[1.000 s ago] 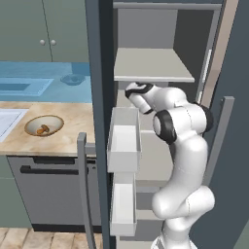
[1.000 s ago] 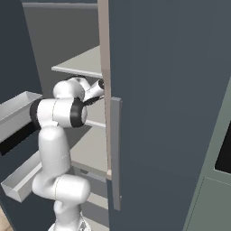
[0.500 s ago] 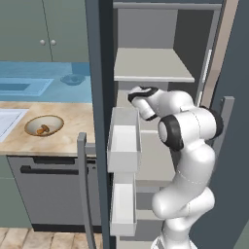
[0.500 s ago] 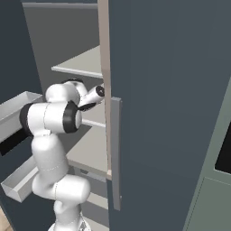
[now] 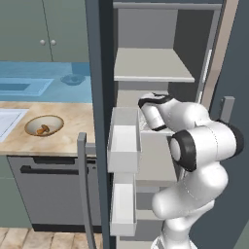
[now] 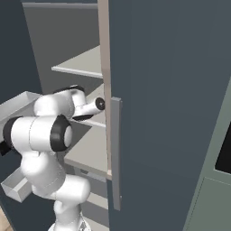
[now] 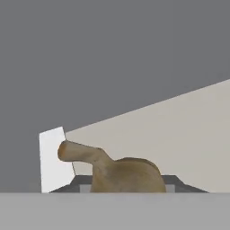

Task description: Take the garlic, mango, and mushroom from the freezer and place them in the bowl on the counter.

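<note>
My gripper (image 7: pixel 128 182) is shut on the garlic (image 7: pixel 121 173), a tan bulb with a tapering stalk that leans left in the hand view. The hand (image 5: pixel 147 104) is inside the open freezer (image 5: pixel 99 73), just above a pale grey shelf (image 5: pixel 155 155) and beside the white door bins (image 5: pixel 124 141). From the right base view the hand (image 6: pixel 96 104) reaches up to the freezer's door edge. The bowl (image 5: pixel 28 127) rests on the counter (image 5: pixel 68 138) to the left, and a small brown mushroom (image 5: pixel 43 129) lies in it. The mango is out of view.
The freezer door's grey handle (image 5: pixel 82 185) stands between the counter and the arm. A white sink (image 5: pixel 7 119) lies left of the bowl. Grey-green cupboards (image 5: pixel 46 29) hang above the counter. Another shelf (image 5: pixel 151 65) is overhead.
The hand has sunk a little and edged toward the door bins, still holding the garlic. The elbow has swung out to the right.
</note>
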